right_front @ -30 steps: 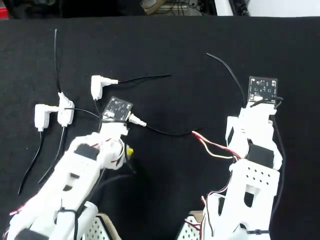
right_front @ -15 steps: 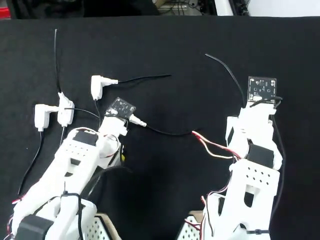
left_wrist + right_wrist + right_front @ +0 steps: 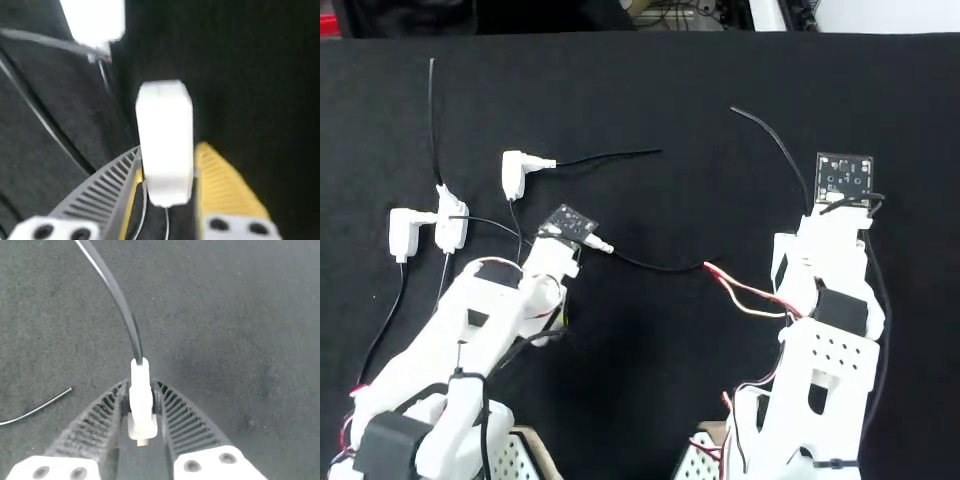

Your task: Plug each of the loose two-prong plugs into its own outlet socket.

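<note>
A white block [image 3: 165, 125] is between the grey and yellow fingers of the left gripper [image 3: 167, 150], its free end pointed away from the wrist; whether it is plug or socket cannot be told. Just beyond it a second white piece [image 3: 92, 20] is seen, blurred, with thin wires at its side. Over on the right, a slim white plug [image 3: 141, 410] is pinched by the right gripper [image 3: 140, 386], which is closed narrowly about it, and its black cord [image 3: 115, 295] is laid out across the black table [image 3: 240, 315]. From above, a white connector [image 3: 402, 232] is spotted at the left of the table, a second connector [image 3: 450, 220] just beside it, and a third connector [image 3: 515, 172] nearby, each with a black lead.
</note>
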`<action>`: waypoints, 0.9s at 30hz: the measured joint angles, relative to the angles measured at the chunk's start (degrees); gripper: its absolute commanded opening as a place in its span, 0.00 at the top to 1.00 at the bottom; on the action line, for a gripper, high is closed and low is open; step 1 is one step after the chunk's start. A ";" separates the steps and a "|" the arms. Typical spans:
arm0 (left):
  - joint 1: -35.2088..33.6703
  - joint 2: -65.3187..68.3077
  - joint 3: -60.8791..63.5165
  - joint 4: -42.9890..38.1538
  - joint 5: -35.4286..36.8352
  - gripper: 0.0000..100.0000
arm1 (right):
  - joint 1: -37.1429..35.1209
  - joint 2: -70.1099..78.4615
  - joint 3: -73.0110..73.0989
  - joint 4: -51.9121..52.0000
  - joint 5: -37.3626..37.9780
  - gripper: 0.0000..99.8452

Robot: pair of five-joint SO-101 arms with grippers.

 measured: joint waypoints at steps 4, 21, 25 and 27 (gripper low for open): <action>1.49 0.00 0.09 -0.62 0.00 0.97 | 0.00 0.00 0.00 0.00 0.00 0.99; 18.20 -10.73 4.04 0.79 -2.46 0.66 | -1.85 0.00 0.97 0.00 1.58 0.99; 18.20 -7.30 4.57 -0.53 -6.15 0.62 | -1.85 0.00 0.97 0.00 1.85 0.99; 16.70 -6.33 4.57 -0.79 -7.82 0.64 | -1.85 0.00 0.97 0.00 1.85 0.99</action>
